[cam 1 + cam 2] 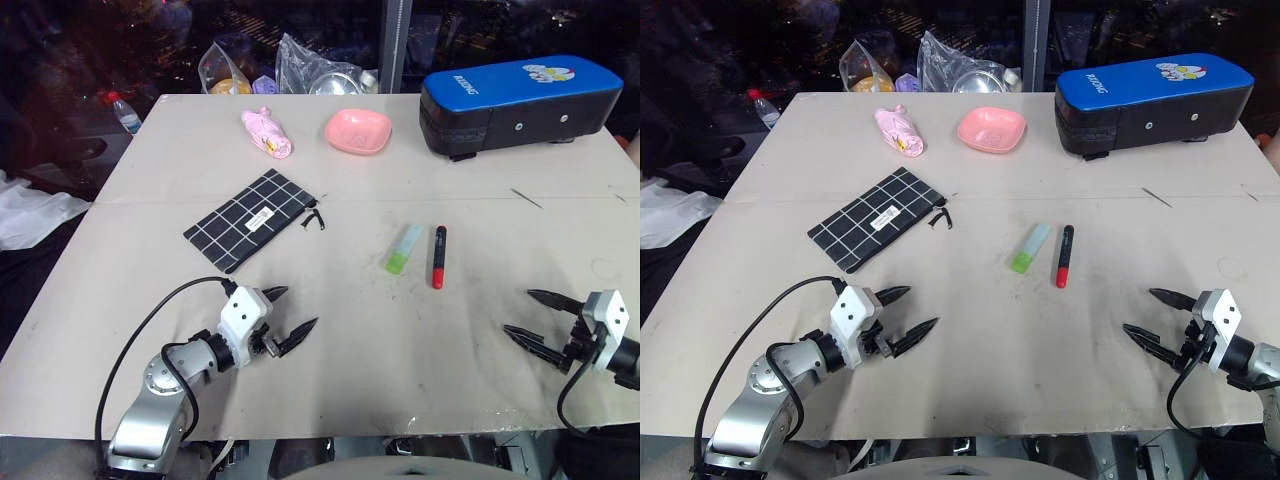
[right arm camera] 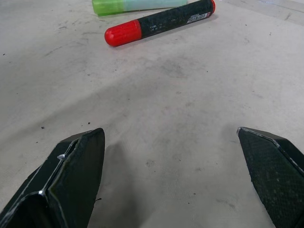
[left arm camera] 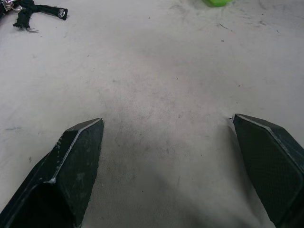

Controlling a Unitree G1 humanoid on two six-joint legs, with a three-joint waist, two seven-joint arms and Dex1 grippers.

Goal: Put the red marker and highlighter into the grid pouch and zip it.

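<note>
Nothing pouched or zipped yet: red marker (image 1: 438, 258) beside highlighter (image 1: 404, 249) mid-table, grid pouch (image 1: 250, 219) at ten o'clock of them, left gripper (image 1: 291, 319) and right gripper (image 1: 527, 315) wide, empty.

On the desk (image 1: 330, 340): grid pouch (image 1: 250, 218) ahead of my left gripper (image 1: 288, 320). Highlighter (image 1: 404, 248) and red marker (image 1: 438, 256) side by side mid-desk, marker to the right, between pouch and my right gripper (image 1: 528, 315). Hard case (image 1: 518, 102) far right.

The left pincer (image 1: 290, 312) is wide open and holds nothing. The right pincer (image 1: 527, 314) is also wide open, empty, pointing inward.
</note>
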